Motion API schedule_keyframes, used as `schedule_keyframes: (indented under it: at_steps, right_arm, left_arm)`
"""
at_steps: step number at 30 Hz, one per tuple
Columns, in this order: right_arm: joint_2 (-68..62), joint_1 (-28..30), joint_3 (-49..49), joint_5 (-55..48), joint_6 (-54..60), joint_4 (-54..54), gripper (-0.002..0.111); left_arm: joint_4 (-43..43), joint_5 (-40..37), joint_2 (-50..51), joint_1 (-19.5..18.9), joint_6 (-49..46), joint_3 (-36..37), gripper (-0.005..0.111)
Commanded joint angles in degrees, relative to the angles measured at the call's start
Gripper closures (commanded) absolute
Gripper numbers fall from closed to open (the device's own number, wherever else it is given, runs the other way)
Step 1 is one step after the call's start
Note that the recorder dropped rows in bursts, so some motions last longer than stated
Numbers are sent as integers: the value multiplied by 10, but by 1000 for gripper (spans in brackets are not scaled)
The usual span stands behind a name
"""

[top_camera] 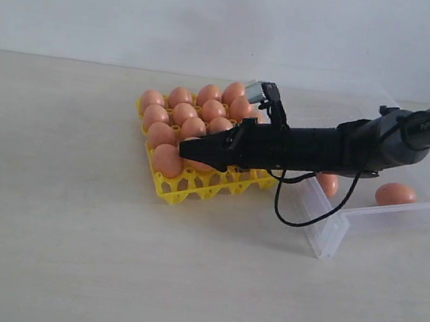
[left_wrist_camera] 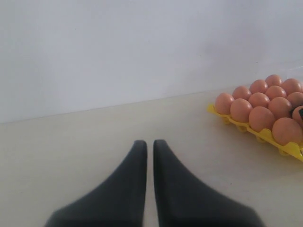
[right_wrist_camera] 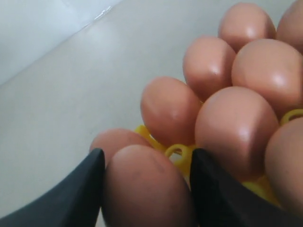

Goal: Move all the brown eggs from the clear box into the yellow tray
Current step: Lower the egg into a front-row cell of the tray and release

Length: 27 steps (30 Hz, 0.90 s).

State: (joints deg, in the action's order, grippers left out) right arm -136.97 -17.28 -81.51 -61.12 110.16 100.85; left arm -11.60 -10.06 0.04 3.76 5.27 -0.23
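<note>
— Pale table (top_camera: 66, 252); where do the eggs (top_camera: 198, 111) sit?
— Most fill the tray (top_camera: 196, 184); two lie in the box (top_camera: 325, 232).
— Grippers?
— Right gripper (top_camera: 191, 151) clasps an egg (right_wrist_camera: 142, 184) over the tray's near edge; left gripper (left_wrist_camera: 149, 145) is closed, empty.

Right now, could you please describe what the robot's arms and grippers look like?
The right arm is a slim tube in black and dark grey, with faint white lettering near its upper end and a loose black cable looping beneath it. A silver part sits by its wrist. The right gripper and left gripper have matte black, tapering fingers.
</note>
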Motion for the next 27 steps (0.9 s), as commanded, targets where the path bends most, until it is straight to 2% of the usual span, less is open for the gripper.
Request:
schedule_keyframes:
  at_steps: [1,4,9,11,17,19,22,27]
  right_arm:
    - [-3,2,2,-73,33,-9,109]
    - [-2,2,2,-88,20,-9,109]
    - [-2,2,2,15,3,-9,106]
    - [-2,2,2,37,7,-10,97]
    - [-2,2,2,44,11,-10,51]
    - [-2,2,2,44,11,-9,42]
    - [-2,2,2,44,15,-9,38]
    - [9,2,2,45,47,-9,38]
  left_arm:
    - [1,2,0,3,3,2,103]
    - [1,2,0,3,3,2,103]
    - [1,2,0,3,3,2,103]
    - [1,2,0,3,3,2,103]
    - [1,2,0,3,3,2,103]
    - [1,2,0,3,3,2,103]
    - [1,2,0,3,3,2,103]
    - [1,2,0,3,3,2,103]
